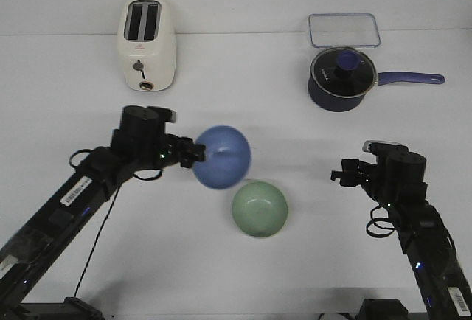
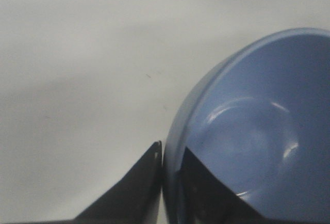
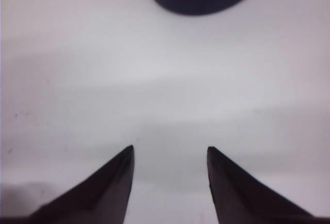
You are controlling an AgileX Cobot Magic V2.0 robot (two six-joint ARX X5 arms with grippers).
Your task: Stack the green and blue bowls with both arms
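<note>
While the left fingers (image 1: 198,152) pinch the blue bowl (image 1: 223,156) (tilted), a toaster (image 1: 148,43) stands behind.

You're looking at a staged kitchen-style test bench: plain white table (image 1: 243,276), toaster (image 1: 148,43), lidded saucepan (image 1: 341,78), clear container (image 1: 344,29).

Glossy blue bowl (image 2: 258,131), matt table (image 2: 77,79)

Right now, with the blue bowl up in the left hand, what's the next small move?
Probably carry the blue bowl slightly right and toward the robot until centred over the green bowl. The left hand pinches its rim, and it sits offset from the green one.
</note>
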